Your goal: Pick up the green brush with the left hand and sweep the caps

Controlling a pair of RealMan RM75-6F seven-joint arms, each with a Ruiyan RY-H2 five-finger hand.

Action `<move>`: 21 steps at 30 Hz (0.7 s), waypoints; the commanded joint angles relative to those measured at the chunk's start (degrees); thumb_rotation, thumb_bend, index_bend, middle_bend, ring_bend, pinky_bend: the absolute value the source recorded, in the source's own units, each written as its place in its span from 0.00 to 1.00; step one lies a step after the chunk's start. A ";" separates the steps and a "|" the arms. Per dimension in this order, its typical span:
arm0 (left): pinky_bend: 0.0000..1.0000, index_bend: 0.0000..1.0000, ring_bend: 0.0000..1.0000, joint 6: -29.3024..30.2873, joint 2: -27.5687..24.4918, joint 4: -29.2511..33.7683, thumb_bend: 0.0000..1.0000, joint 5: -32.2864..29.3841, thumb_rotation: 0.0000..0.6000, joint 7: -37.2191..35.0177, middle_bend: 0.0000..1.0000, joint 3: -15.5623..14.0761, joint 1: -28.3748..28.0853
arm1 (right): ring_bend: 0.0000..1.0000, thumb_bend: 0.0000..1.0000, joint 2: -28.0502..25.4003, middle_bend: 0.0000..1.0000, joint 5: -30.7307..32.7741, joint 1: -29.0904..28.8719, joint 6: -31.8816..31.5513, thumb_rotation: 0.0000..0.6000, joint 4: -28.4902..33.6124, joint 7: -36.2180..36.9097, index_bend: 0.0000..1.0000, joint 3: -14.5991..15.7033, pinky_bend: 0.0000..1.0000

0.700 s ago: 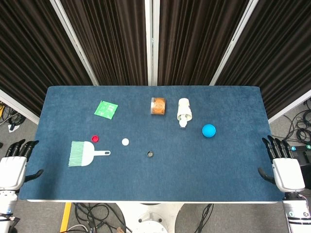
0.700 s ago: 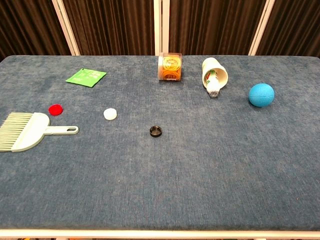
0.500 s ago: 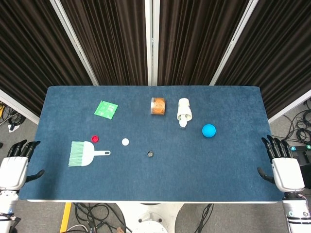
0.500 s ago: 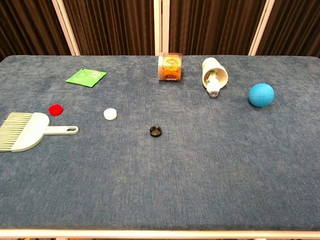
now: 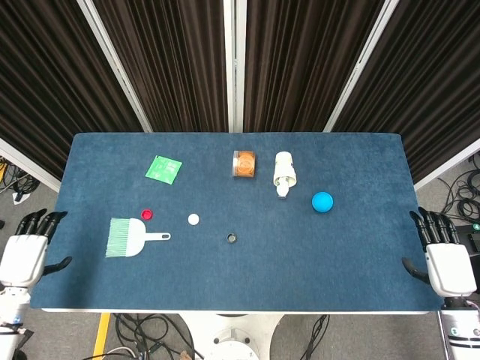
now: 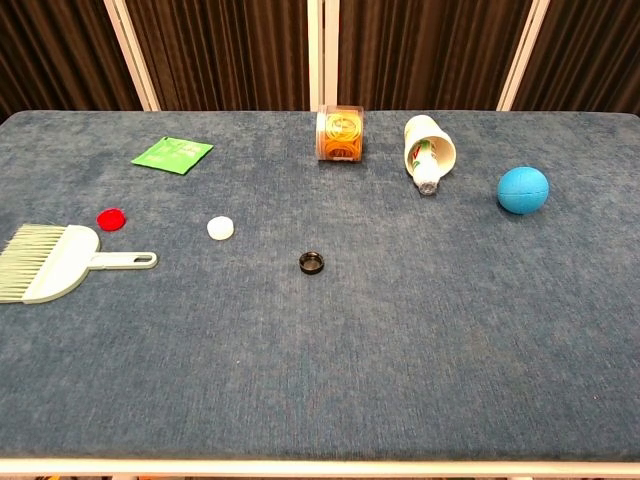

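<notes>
blue table lies before us; our left hand and right hand hang empty, fingers apart, off its side edges, green brush untouched.

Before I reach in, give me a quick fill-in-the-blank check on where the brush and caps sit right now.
1. The green brush lies with its handle pointing toward the ____ cap.
2. The cap nearest the bristles is ____.
3. The black cap lies on the ____ table.
4. The left hand holds ____.

Missing words: white; red; blue; nothing
</notes>
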State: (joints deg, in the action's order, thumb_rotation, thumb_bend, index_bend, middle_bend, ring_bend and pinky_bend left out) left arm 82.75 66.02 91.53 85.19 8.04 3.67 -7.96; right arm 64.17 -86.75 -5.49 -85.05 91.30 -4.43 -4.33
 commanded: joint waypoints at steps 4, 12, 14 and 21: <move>0.63 0.23 0.41 -4.74 0.04 -0.03 0.11 1.07 1.00 -2.59 0.29 2.57 -5.29 | 0.00 0.12 -0.96 0.02 0.55 -0.50 -0.64 1.00 -0.05 -1.37 0.00 -1.36 0.00; 0.85 0.31 0.64 -13.22 5.23 -2.15 0.11 0.59 1.00 -3.12 0.39 5.03 -13.66 | 0.00 0.12 -2.89 0.02 2.27 -0.93 -0.90 1.00 1.39 -3.73 0.00 -2.99 0.00; 0.87 0.32 0.68 -16.15 6.84 -2.19 0.11 -0.39 1.00 -2.08 0.40 5.24 -15.76 | 0.00 0.12 -3.21 0.02 2.44 -1.04 -0.74 1.00 1.80 -3.93 0.00 -3.09 0.00; 0.93 0.32 0.75 -24.54 12.76 -2.72 0.11 -5.22 1.00 5.78 0.41 4.91 -21.23 | 0.00 0.12 -3.55 0.02 3.28 -1.42 0.59 1.00 2.41 -4.13 0.00 -2.91 0.00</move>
State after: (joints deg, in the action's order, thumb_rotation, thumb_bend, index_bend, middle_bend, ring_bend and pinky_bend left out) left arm 60.53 76.63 89.21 82.05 11.59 8.55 -27.33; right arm 60.62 -83.50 -6.90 -84.49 93.70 -8.55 -7.27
